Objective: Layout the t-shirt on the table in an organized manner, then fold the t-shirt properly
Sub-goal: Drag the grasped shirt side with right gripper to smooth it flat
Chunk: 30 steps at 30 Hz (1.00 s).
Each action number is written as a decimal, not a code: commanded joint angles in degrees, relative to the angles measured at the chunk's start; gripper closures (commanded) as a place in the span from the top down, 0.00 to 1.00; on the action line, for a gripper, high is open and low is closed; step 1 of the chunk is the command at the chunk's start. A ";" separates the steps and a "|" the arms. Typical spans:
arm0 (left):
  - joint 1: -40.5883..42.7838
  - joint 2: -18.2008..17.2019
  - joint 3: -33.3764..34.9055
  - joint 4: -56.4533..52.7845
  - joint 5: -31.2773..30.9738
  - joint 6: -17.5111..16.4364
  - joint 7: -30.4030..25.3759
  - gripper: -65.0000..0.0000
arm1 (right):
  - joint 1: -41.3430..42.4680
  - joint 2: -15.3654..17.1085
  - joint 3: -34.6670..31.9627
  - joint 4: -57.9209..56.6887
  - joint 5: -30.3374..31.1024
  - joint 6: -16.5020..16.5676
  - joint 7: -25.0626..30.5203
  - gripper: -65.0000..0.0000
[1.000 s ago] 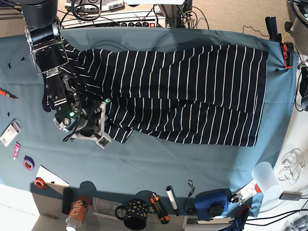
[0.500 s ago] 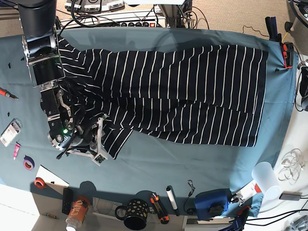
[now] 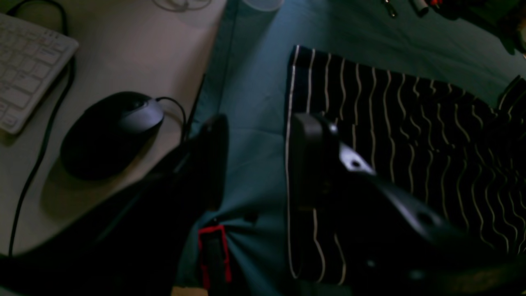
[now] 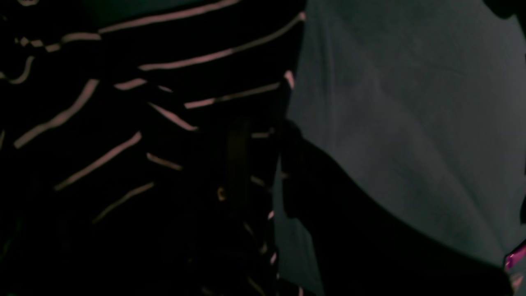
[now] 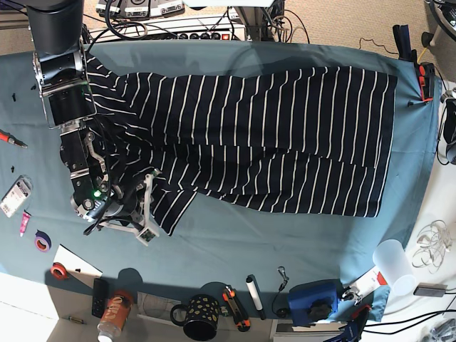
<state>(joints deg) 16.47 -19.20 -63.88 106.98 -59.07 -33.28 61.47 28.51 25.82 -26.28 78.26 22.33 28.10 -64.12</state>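
Base view: your right gripper [image 5: 146, 206] has dragged the sleeve outward from the t-shirt [image 5: 271, 135] and its jaws are narrowing over striped cloth, though you cannot tell if they grip it. The left gripper [image 3: 257, 160] hangs open off to the side of the shirt. The shirt lies half-spread on the table [image 5: 235, 246]; the sleeve needs flattening.

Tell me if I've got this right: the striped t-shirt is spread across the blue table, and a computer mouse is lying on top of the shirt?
Not quite. The t-shirt is spread across the blue table, but the computer mouse is not on it. In the left wrist view the mouse sits off the blue cloth on a pale desk beside a keyboard, well apart from the shirt's edge.
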 commanded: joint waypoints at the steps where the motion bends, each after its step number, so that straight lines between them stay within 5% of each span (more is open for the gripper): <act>1: -0.11 -1.27 -0.39 0.87 -1.44 -0.20 -1.46 0.40 | 1.62 0.68 0.46 0.74 -0.92 -0.85 1.40 0.20; 25: -0.13 -1.27 -0.39 0.87 -1.46 -0.20 -1.51 0.40 | 1.84 0.37 0.46 -10.23 -2.45 -2.43 9.27 0.20; 28: -0.13 -1.27 -0.39 0.87 -1.46 -0.20 -1.53 0.40 | 1.86 0.37 0.46 -10.23 -2.51 -3.41 8.79 0.00; 30: -0.13 -1.27 -0.39 0.87 -1.55 -0.20 -1.53 0.40 | 1.86 0.37 0.46 -10.23 -4.00 -3.98 9.09 0.00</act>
<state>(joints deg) 16.45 -19.20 -63.88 106.98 -59.22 -33.28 61.45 28.58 25.54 -26.28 67.09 18.59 24.40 -55.83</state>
